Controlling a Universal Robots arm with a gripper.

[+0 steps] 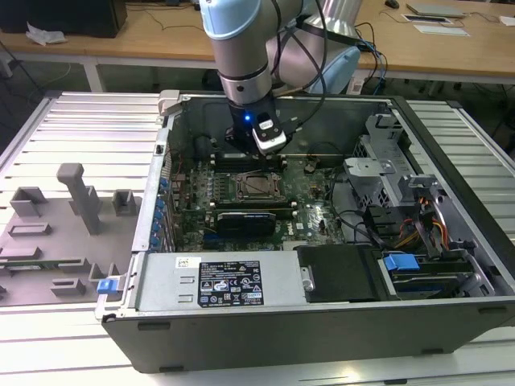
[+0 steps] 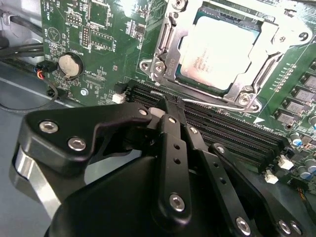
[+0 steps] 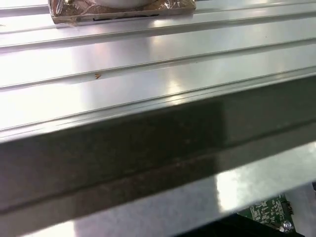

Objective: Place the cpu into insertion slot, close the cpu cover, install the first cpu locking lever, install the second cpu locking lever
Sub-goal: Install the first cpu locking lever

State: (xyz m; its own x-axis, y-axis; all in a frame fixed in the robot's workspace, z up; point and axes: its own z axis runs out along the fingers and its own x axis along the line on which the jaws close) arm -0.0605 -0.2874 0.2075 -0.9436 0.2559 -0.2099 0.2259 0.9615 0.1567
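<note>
- Black gripper [image 2: 168, 104]: its fingers [image 2: 174, 138] are drawn together, empty, beside long black memory slots [image 2: 232, 128].
- Thin silver cpu cover [image 2: 165, 54] is lowered.
- Silvery-grey square cpu [image 2: 217, 49] is seated within its cut-out.
- Thin wire lever [image 2: 212, 101] could be missed, and the board scraped.

Nothing can be read. Faint lettering on the cpu [image 2: 219, 52], just beyond the pincer [image 2: 169, 106], is blurred. The label [image 1: 231, 283] on the power supply [image 1: 165, 281], well apart from the pincer, is too small.
</note>
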